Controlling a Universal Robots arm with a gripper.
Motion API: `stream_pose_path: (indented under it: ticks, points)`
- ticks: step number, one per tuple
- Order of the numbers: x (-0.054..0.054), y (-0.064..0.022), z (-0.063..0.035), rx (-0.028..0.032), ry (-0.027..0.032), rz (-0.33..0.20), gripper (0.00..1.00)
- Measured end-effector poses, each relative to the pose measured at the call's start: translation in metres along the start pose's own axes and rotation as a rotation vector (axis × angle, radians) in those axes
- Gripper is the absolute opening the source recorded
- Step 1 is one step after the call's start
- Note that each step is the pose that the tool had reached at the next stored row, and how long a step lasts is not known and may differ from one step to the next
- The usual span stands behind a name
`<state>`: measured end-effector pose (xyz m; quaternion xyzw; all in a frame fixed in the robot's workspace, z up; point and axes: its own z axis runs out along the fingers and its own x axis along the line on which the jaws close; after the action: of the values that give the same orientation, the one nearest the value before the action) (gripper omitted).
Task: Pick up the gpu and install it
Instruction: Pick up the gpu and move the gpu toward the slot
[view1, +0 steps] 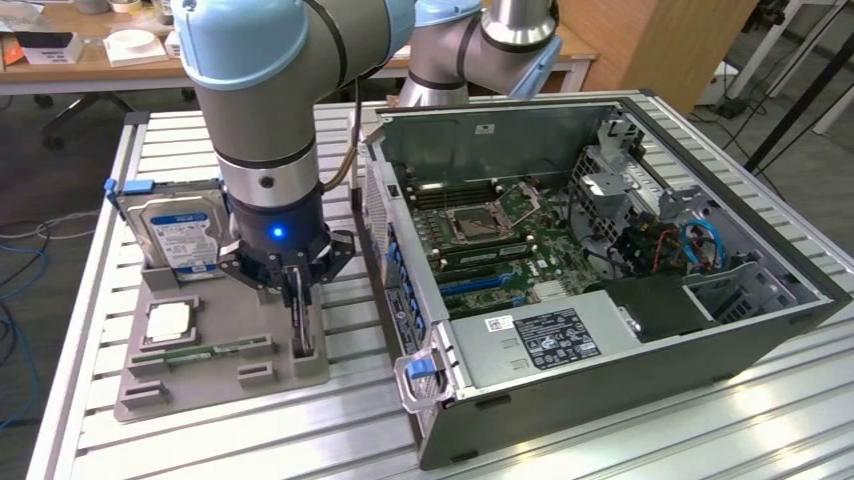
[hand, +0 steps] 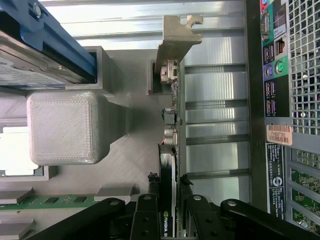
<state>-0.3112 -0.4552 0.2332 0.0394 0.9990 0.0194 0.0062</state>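
The gpu (hand: 168, 160), a thin dark circuit card with a silver metal bracket at one end, stands on edge in a slot of the grey plastic holder tray (view1: 200, 390), leaving its upper edge free to take; the black fingers (hand: 151, 185) are closed on that edge from both sides; whether it has lifted, I cannot tell; the open black computer case (view1: 601, 400) walls one side just beside the tray; the silver hard drive (view1: 180, 235) stands near; free room looks to be straight up.
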Motion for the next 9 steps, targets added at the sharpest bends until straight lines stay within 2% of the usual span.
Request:
stream_pose_path:
  ticks: [9]
  points:
    - [0.0000, 0.0001, -0.0016, 0.0000, 0.0001, 0.000, 0.26]
